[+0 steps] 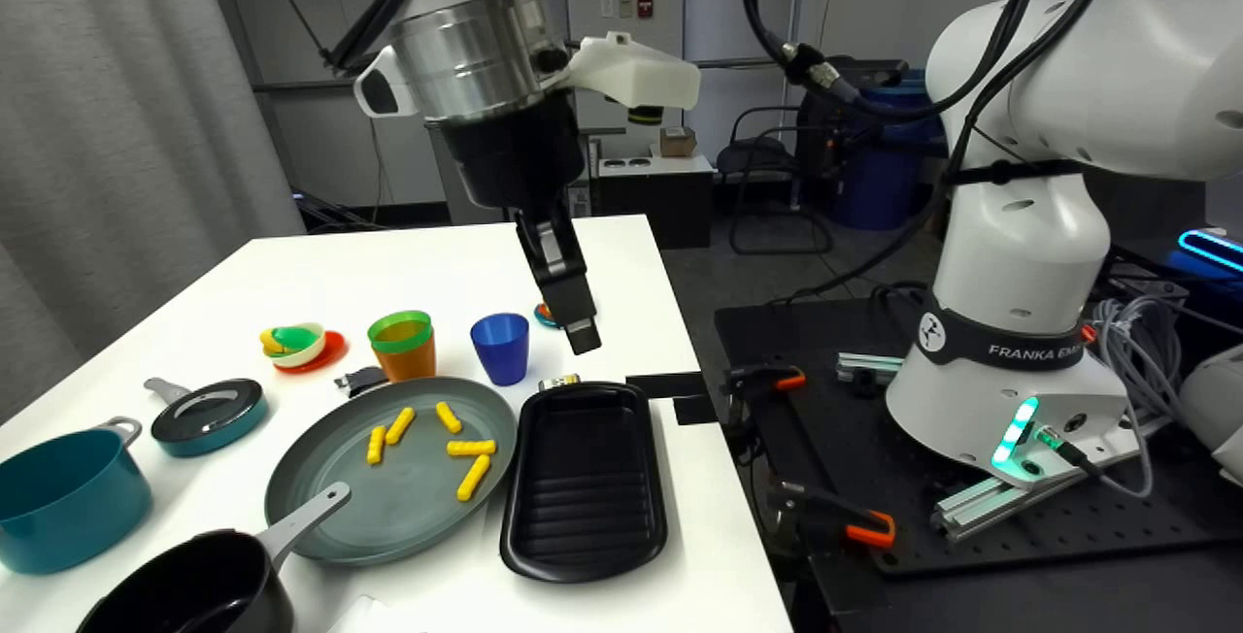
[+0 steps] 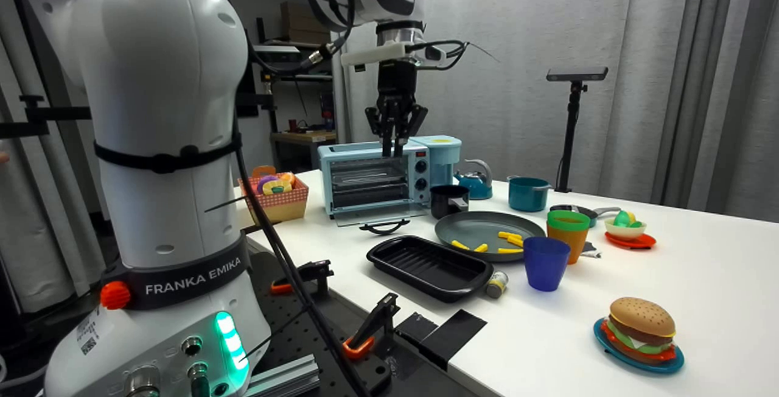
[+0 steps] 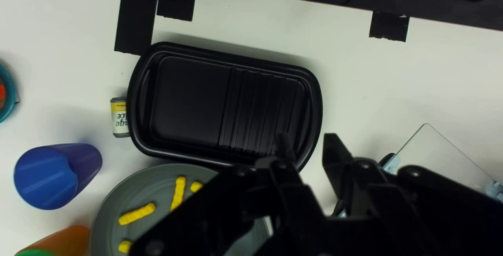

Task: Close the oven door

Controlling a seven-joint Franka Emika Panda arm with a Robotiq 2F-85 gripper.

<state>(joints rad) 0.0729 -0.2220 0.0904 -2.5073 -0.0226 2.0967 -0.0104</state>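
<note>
The light blue toy oven [image 2: 371, 181] stands at the back of the table in an exterior view. Its clear door [image 2: 380, 215] is folded down in front of it, low over the table, with a black handle [image 2: 384, 227] at its front edge. In the wrist view part of the clear door [image 3: 440, 154] shows at the right; the handle is mostly hidden behind a finger. My gripper [image 2: 392, 148] is in the air above the table, with a gap between the fingers [image 3: 309, 142] and nothing in it. The gripper [image 1: 583, 334] also shows in the exterior view where the oven is out of view.
A black tray [image 1: 583, 478] lies below the gripper, beside a grey plate [image 1: 388, 507] with several yellow sticks. A black pot [image 2: 449, 201] stands close to the oven's right front. A basket [image 2: 283, 205] stands left of the oven. A blue cup [image 2: 546, 263] is beyond the tray.
</note>
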